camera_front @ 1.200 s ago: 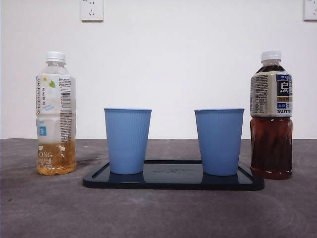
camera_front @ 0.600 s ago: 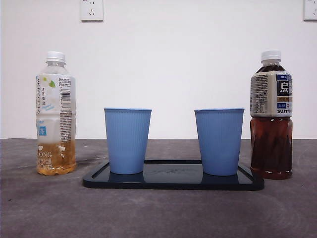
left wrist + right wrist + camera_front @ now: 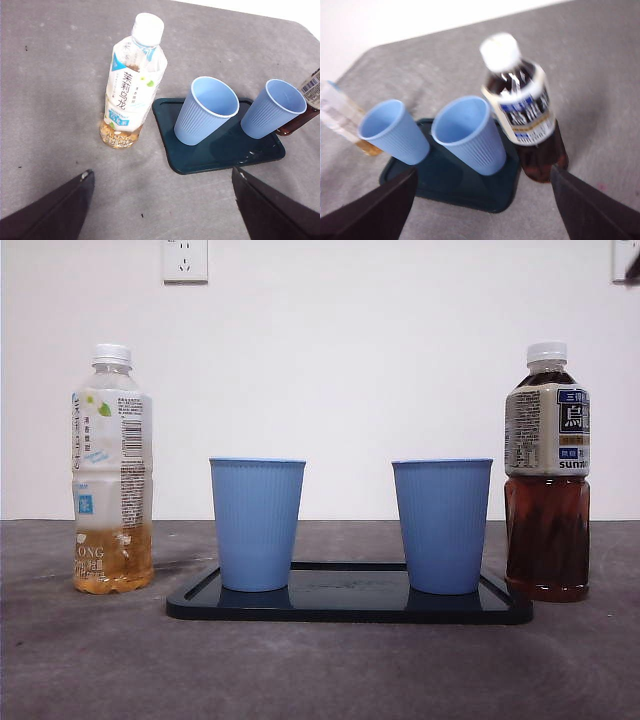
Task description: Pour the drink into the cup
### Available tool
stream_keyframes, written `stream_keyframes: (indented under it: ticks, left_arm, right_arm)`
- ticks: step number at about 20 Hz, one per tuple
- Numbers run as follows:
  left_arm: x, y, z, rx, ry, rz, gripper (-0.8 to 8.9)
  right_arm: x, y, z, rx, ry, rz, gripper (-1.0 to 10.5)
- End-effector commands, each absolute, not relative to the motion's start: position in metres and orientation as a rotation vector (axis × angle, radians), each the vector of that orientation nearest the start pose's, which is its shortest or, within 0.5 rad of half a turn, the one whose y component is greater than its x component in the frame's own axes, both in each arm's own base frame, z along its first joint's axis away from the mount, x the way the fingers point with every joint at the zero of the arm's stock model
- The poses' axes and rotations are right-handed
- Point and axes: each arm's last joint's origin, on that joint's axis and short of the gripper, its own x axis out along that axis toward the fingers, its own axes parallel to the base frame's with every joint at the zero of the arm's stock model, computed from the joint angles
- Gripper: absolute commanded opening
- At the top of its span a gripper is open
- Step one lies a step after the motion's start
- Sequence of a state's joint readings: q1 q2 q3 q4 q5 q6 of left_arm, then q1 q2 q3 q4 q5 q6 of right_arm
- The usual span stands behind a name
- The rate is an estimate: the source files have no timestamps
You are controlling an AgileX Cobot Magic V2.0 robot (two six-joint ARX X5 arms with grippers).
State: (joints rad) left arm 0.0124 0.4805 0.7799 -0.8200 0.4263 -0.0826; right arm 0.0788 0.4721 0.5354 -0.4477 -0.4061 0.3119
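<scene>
Two blue ribbed cups stand upright on a dark tray (image 3: 350,608): the left cup (image 3: 257,524) and the right cup (image 3: 442,526). A clear bottle of pale tea (image 3: 112,472), about a quarter full and capped, stands left of the tray. A capped dark tea bottle (image 3: 547,475) stands to the right. My left gripper (image 3: 162,172) hangs open short of the pale bottle (image 3: 131,85) and the tray. My right gripper (image 3: 483,169) is open short of the dark bottle (image 3: 522,110) and the nearer cup (image 3: 470,132); this view is blurred.
The grey table runs to a white wall carrying a socket (image 3: 185,260). A black tip of an arm (image 3: 632,272) shows at the top right corner of the front view. Bare tabletop lies in front of the tray and outside both bottles.
A black arm tip has come into the top right corner of the front view. Bottles, cups and tray have not moved.
</scene>
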Motion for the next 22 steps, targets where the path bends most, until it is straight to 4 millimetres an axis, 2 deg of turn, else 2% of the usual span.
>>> stream_keyframes:
  ticks: [1,8,14,22]
  left_arm:
    - [0.084,-0.011,0.314,-0.173,0.5,-0.4,4.41]
    - [0.085,-0.011,0.317,-0.167,0.474,-0.402,4.41]
    - [0.085,-0.011,0.317,-0.167,0.474,-0.402,4.41]
    - [0.086,-0.011,0.318,-0.164,0.463,-0.403,4.41]
  right_arm:
    - [0.117,0.024,0.25,0.431,0.45,0.412,4.3]
    - [0.124,0.039,0.217,0.429,0.453,0.367,4.3]
    - [0.137,0.06,0.185,0.334,0.406,0.304,4.3]
    - [0.158,0.069,0.163,0.225,0.343,0.265,4.3]
